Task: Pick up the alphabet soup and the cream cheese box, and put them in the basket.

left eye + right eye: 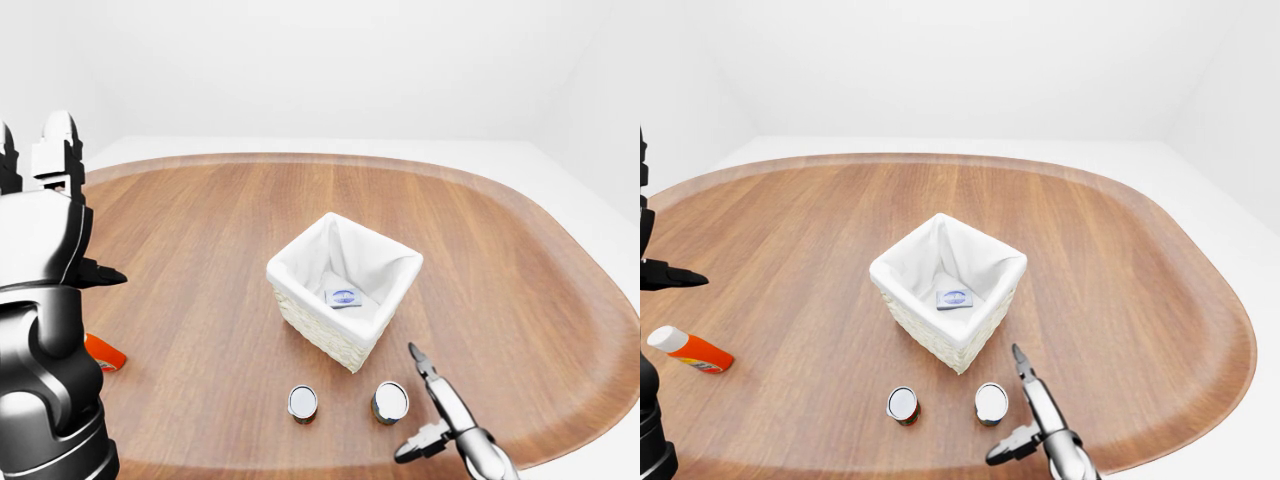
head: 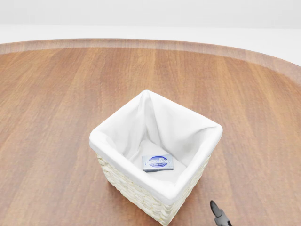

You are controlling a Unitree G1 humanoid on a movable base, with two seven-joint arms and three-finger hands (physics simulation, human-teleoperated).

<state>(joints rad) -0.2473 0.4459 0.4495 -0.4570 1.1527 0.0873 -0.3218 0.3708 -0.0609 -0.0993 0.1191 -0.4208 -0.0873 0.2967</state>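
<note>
Box [image 2: 158,163] lies in basket [image 2: 113,136]; right hand [image 1: 1030,425], fingers spread and empty, sits beside two cans [image 1: 991,402], prob. to take the soup; left hand [image 1: 45,215] raised, grip unclear.

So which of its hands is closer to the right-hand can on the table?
The right hand, open, just right of that can. The left hand is raised far off at the view's left edge.
</note>
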